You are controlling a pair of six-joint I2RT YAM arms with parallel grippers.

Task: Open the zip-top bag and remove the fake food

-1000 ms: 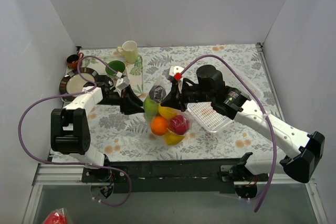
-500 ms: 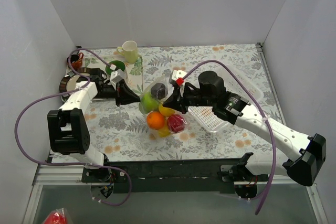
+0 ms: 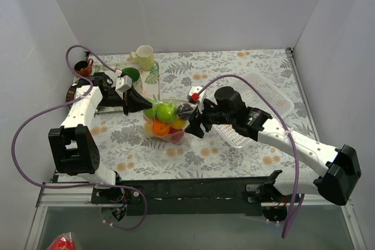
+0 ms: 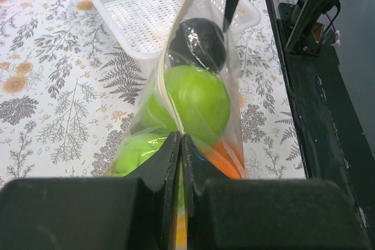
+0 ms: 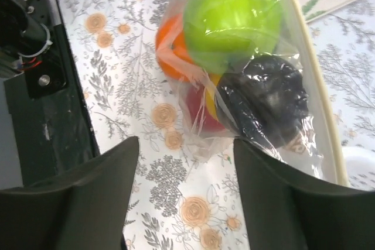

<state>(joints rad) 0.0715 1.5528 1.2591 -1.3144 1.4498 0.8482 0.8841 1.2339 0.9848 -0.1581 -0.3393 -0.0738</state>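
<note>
Shift since a second ago: the left arm and the zip-top bag [image 3: 167,122] sit further left; the bag hangs lower and more bunched
Left gripper [image 4: 180,140]: fingers pressed together on the bag's pale rim strip, with no gap showing between them
Right gripper [image 5: 184,143]: fingers spread wide apart; the bag's lower corner lies beyond the gap; whether either tip touches the plastic, I cannot tell
Bag: hanging from the left gripper over the flowered table [image 3: 234,68]; it is tilted, with its rim running away from the left fingers (the left wrist view shows one dark right finger at its far corner)
Fake food: all inside the bag; a green fruit [image 4: 196,100] sits just past the left fingers; a dark piece [image 4: 202,42] lies beyond it; an orange piece [image 5: 170,51] and a red one [image 5: 205,115] lie lower
White basket [image 3: 261,95]: just beside the bag, under the right arm
Mugs: green mug [image 3: 130,76] near the left wrist; cream mug [image 3: 144,57] further back
</note>
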